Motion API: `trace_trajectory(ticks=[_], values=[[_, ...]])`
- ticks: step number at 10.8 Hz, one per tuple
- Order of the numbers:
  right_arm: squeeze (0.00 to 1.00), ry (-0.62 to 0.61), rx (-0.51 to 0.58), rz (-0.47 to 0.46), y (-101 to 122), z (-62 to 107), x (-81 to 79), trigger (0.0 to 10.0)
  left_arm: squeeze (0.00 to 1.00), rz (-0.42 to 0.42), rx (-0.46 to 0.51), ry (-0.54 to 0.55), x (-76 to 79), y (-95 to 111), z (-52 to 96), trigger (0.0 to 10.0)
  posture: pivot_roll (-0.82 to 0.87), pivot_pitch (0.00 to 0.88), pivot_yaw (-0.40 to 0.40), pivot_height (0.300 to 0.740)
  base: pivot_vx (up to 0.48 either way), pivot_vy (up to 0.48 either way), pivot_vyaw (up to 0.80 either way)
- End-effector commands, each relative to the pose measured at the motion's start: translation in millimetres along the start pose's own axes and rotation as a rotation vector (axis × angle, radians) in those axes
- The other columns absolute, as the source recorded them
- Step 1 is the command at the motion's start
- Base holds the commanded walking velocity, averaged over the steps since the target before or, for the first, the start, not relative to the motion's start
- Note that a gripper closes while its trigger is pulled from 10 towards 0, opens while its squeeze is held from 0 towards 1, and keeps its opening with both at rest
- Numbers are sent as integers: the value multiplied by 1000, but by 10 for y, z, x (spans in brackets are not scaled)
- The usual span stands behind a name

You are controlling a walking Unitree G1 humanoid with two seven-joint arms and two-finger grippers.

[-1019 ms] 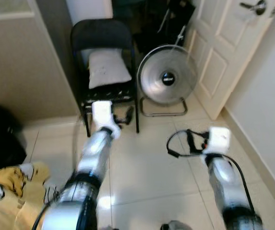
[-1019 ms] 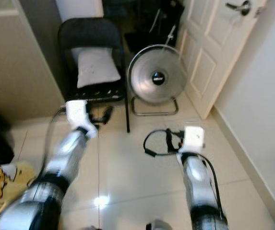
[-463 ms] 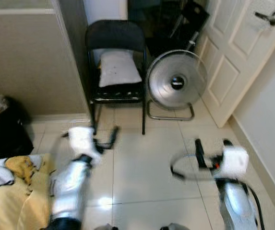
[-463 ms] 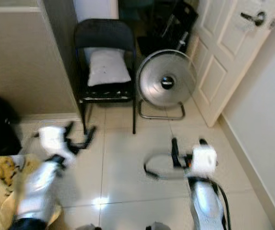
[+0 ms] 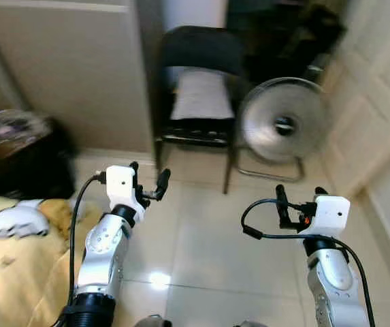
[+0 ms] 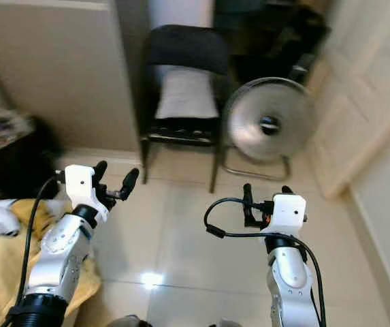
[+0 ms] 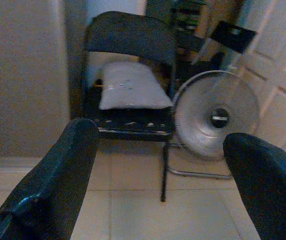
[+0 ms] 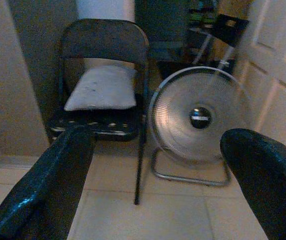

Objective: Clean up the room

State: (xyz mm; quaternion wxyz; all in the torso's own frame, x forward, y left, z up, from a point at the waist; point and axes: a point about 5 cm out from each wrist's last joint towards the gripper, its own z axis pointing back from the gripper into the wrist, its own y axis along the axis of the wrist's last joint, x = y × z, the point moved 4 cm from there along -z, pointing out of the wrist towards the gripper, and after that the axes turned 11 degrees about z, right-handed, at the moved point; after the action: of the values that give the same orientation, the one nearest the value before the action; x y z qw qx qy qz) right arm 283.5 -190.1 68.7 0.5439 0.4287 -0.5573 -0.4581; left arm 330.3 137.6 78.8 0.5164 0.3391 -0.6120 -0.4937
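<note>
Left gripper (image 5: 147, 182) at centre left, fingers spread, empty. Right gripper (image 5: 297, 200) at lower right, likewise apart. Black chair (image 5: 200, 88) and fan (image 5: 284, 127) at top centre.

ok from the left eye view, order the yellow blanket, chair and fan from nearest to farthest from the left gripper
1. Yellow blanket, to the left of the left gripper.
2. Chair, ahead by the wall.
3. Fan, ahead and to the right.

Ahead: black chair (image 5: 198, 88) and round fan (image 5: 284, 126) stand side by side.
Between: open tile floor (image 5: 201, 231).
Left: yellow bedding (image 5: 18, 272).
</note>
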Motion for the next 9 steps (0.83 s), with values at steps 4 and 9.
trace_trajectory(ticks=[4,9], values=[[0,28,-17,-56,-29,-22,-51,10000,0,41,-22,-11,25,-37,-9,10000,-120,0,21,719,0,0,641],[0,66,-43,-107,-75,-101,-97,10000,0,59,-47,-43,39,-78,-4,10000,-97,0,14,719,0,449,526]])
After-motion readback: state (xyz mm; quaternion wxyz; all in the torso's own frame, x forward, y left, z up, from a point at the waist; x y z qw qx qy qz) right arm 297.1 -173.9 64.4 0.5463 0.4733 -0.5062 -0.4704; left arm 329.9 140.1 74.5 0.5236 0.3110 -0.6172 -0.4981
